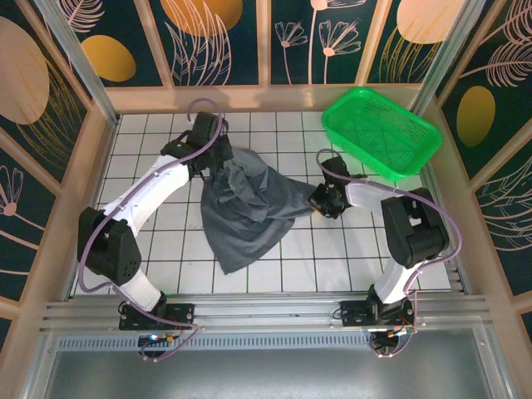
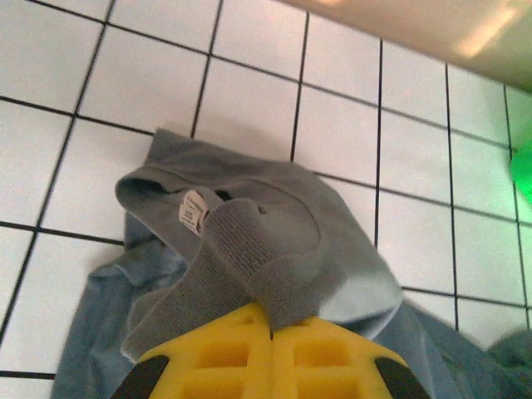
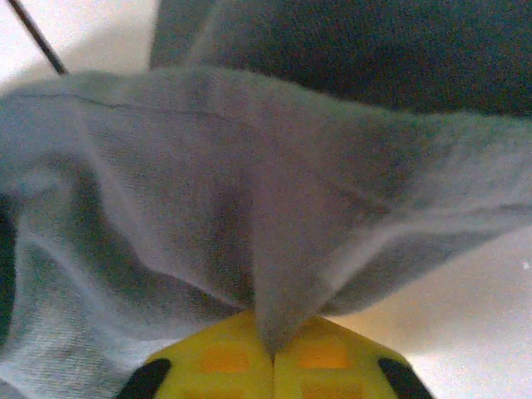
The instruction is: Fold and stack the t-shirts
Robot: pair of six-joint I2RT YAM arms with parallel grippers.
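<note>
Yellow fingers (image 2: 208,357) of the left gripper (image 2: 271,320) sit closest in the left wrist view, pressed together with a fold of the one plain dark slate-grey cloth t-shirt (image 2: 274,216) pinched between them. Just beyond the pinch lies the ribbed collar with a small white label (image 2: 194,212) sewn inside it, held up above the white tiled table (image 2: 150,75). In the right wrist view the right gripper (image 3: 273,345) has its jaws closed the same way, nipping a ridge of the grey cloth (image 3: 249,166) that fans out wide above the fingertips. From the top camera there are two arms, one shirt and one basket. The t-shirt (image 1: 249,208) lies crumpled in the middle of the table (image 1: 150,133), between the two grippers. Its far end is gathered at the left gripper (image 1: 218,158), one side is drawn out to a point at the right gripper (image 1: 320,199), and the rest spreads down towards the near edge. A single bright green plastic mesh basket (image 1: 382,129) stands tilted in the far right corner, near the right gripper and apart from the shirt. Its latticed floor shows from rim to rim, and no part of the shirt lies inside it.
</note>
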